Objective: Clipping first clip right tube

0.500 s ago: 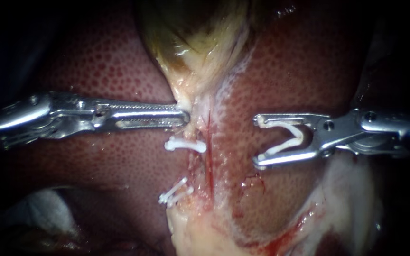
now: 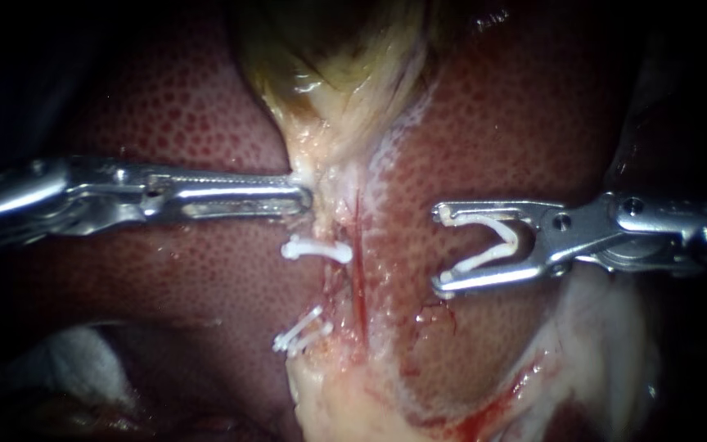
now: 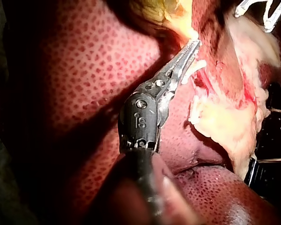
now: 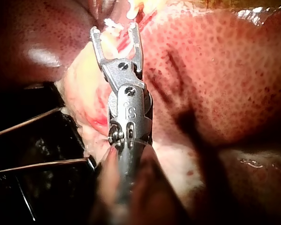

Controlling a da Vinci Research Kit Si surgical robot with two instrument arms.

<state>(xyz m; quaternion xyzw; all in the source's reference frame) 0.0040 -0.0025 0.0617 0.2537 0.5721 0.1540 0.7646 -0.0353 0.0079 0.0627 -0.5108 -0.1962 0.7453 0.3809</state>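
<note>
My right instrument [image 2: 439, 249] comes in from the right, its jaws set wide and holding an open white V-shaped clip [image 2: 491, 244]. It hangs over the liver, right of a thin red tube [image 2: 359, 274] and not touching it. Left of that tube, two white clips [image 2: 317, 250] [image 2: 300, 332] sit on a pale tube. My left instrument [image 2: 308, 196] has its jaws shut on pale tissue at the gallbladder's [image 2: 337, 57] neck. The left wrist view shows those jaws [image 3: 191, 50] closed at the pale tissue. In the right wrist view the clip-bearing jaws [image 4: 115, 33] point at the tubes.
Speckled red liver [image 2: 182, 123] lies on both sides of the tubes. Pale, bloodstained fatty tissue [image 2: 345, 401] spreads below the lower clip and toward the lower right [image 2: 607, 344]. White gauze [image 2: 75, 360] shows at the lower left. Thin copper-coloured wires [image 4: 28, 119] lie beside the liver.
My left instrument has drawn slightly left and up with the neck tissue. My right instrument has shifted a little left and down, toward the tubes. The two placed clips have not moved.
</note>
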